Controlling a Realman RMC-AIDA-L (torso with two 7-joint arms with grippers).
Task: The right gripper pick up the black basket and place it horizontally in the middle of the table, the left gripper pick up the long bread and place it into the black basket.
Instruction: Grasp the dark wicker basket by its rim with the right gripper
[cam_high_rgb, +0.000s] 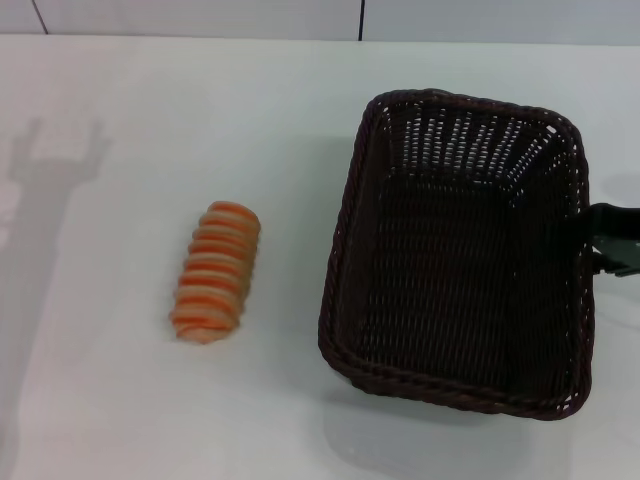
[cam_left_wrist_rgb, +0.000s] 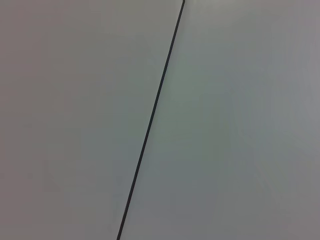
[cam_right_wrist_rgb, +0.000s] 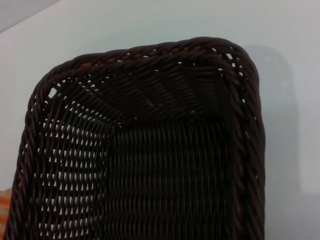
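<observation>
The black basket (cam_high_rgb: 462, 250) stands on the white table (cam_high_rgb: 120, 400) at the right, its long side running away from me, and it is empty. Its woven inside and braided rim fill the right wrist view (cam_right_wrist_rgb: 150, 150). My right gripper (cam_high_rgb: 606, 240) reaches in from the right edge and is at the middle of the basket's right rim. The long bread (cam_high_rgb: 215, 271), striped orange and cream, lies on the table left of the basket, well apart from it. A sliver of it shows in the right wrist view (cam_right_wrist_rgb: 4, 207). My left gripper is out of view.
The left wrist view shows only a plain pale surface crossed by a thin dark seam (cam_left_wrist_rgb: 150, 120). An arm's shadow (cam_high_rgb: 45, 200) falls on the table's left side. The table's far edge (cam_high_rgb: 200, 37) meets a pale wall.
</observation>
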